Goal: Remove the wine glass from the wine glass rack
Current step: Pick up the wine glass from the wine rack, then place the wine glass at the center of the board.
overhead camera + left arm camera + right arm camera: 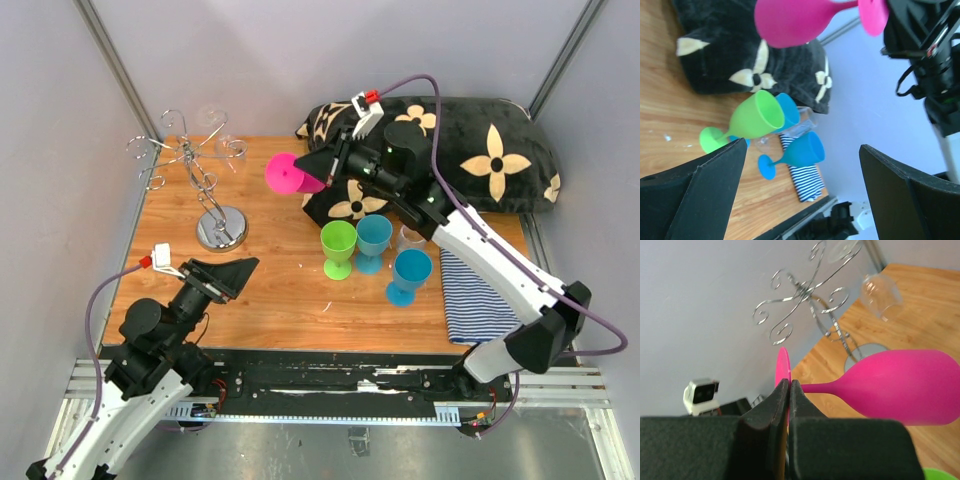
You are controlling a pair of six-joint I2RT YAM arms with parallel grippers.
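The right pincer (789,386) is closed tight on the foot of the pink wine glass (905,387), which is held sideways at upper centre. The wine glass rack (208,185) is seen at upper left, apart from it.

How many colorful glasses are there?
4. The pink glass is held sideways in the right gripper. The green glass, back blue glass and front blue glass stand together on the table. None seems hidden.
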